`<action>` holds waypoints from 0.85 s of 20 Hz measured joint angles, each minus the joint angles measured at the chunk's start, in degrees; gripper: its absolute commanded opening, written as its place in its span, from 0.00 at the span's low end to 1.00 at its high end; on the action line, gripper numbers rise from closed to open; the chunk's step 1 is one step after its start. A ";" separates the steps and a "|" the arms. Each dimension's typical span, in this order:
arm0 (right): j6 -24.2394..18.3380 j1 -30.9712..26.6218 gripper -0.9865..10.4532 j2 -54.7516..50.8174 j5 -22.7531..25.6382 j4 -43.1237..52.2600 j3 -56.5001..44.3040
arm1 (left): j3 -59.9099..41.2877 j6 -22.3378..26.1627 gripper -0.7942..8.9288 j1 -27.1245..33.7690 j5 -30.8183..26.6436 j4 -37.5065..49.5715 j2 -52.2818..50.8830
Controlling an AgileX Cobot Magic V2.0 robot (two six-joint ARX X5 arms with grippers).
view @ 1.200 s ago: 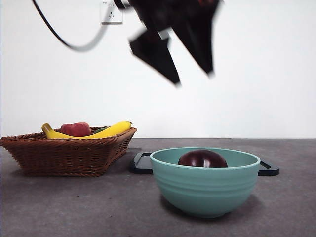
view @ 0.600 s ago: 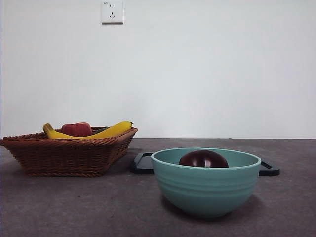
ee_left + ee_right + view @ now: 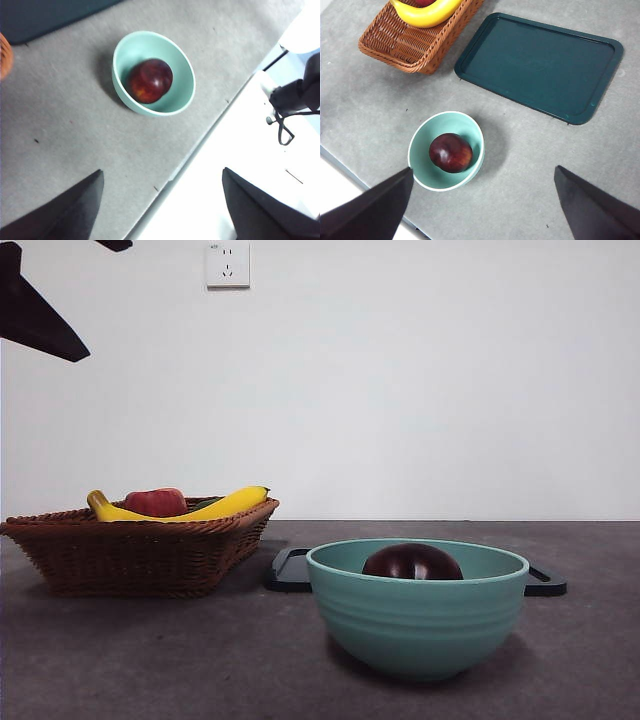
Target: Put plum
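Plum (image 3: 412, 562): dark maroon, glossy; sits inside the bowl, on its floor, a bit off centre; nothing touching it from above. Also seen in the L wrist view (image 3: 150, 80) and R wrist view (image 3: 450, 152).
Bowl (image 3: 417, 612): pale teal, ribbed outside; upright on the tabletop, near the front edge; its rim hides the plum's lower half in the front view.
Tray (image 3: 540, 65): dark green, rectangular w/ rounded corners, flat on the tabletop behind the bowl, apart from it; only its ends show either side of the bowl in the front view.
Basket (image 3: 135, 545): brown wicker, beside the tray, well apart from the bowl.
Banana (image 3: 215, 506): yellow, lying across the basket top.
Red fruit (image 3: 154, 502): brighter red than the plum, in the basket, behind the banana.
Left claw (image 3: 160, 200): high over the tabletop's front edge, jaws wide apart, holding nothing; bowl w/ plum lies well below and beyond it.
Right claw (image 3: 482, 200): also high up, jaws spread wide, nothing between them; looks down on bowl, tray and basket corner.
Front view, top corner: a black tip shows; it's the left claw.
Tabletop (image 3: 200, 660): grey, matte.
Wall socket (image 3: 227, 264): white, on the wall above the basket.
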 measured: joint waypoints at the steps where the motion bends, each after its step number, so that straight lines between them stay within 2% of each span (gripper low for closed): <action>1: 0.00 0.00 0.48 0.00 0.00 -0.26 0.00 | 0.00 -0.02 0.47 -0.09 0.02 0.02 -0.17; 11: 1.18 0.90 0.48 0.76 0.00 -3.06 0.02 | 0.00 -0.44 0.47 -0.37 0.07 0.11 -0.28; 14: 3.04 3.50 0.46 2.86 0.02 -2.47 -0.46 | 0.00 -0.70 0.47 -0.37 0.07 0.13 -0.28; 17: 6.08 6.84 0.45 5.27 0.13 3.02 -5.81 | 0.00 -1.16 0.47 -0.37 0.07 0.13 -0.28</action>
